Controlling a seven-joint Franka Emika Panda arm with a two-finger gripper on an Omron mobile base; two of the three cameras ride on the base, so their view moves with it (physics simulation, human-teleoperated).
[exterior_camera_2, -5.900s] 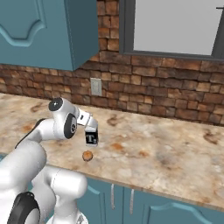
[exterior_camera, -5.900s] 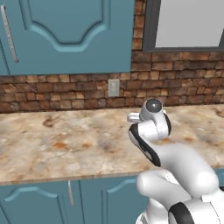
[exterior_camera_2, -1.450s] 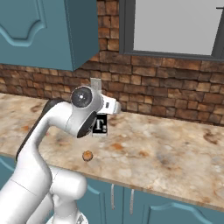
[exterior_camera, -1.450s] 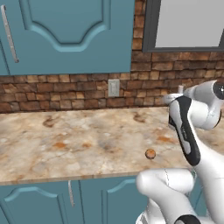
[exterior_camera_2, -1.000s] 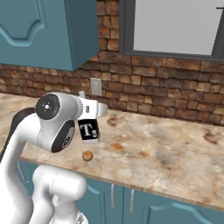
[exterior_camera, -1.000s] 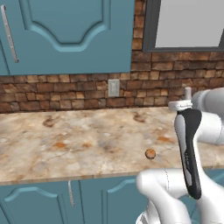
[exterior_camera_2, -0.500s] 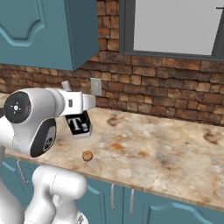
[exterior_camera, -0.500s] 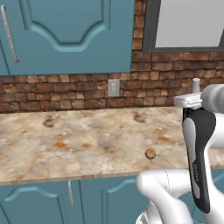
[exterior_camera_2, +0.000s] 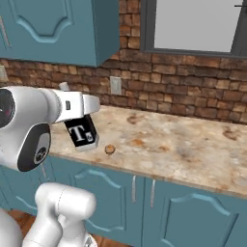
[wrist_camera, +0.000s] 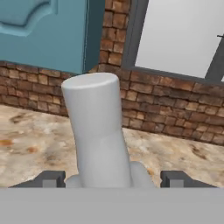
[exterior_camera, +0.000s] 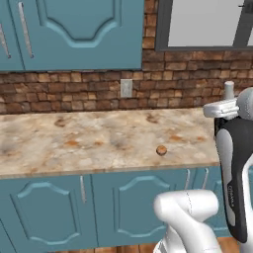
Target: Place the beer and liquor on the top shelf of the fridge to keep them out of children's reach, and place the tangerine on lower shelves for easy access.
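Observation:
My gripper [exterior_camera_2: 76, 107] is shut on the liquor [exterior_camera_2: 82, 133], a clear square bottle with a black label and white mark, held tilted above the counter's front edge. Its pale cap [wrist_camera: 97, 127] rises between my fingertips [wrist_camera: 50, 178] in the hand view. In the left base view the cap [exterior_camera: 229, 89] pokes up above the gripper [exterior_camera: 223, 108] at the right edge. The tangerine [exterior_camera: 161, 150] lies alone on the marble counter [exterior_camera: 74, 143], near its front edge; from the right it is the tangerine [exterior_camera_2: 110, 149] just beside the held bottle. The beer and the fridge are out of view.
A brick wall with an outlet [exterior_camera: 126, 88] backs the counter. Blue upper cabinets [exterior_camera: 74, 29] hang at the left, and a window [exterior_camera_2: 198, 24] sits at the right. Blue lower cabinet doors [exterior_camera_2: 144, 202] run under the counter.
The whole picture has shifted: the base has backed off from the counter, so more of the lower cabinets show. The arm has swung further round with the liquor still in the gripper.

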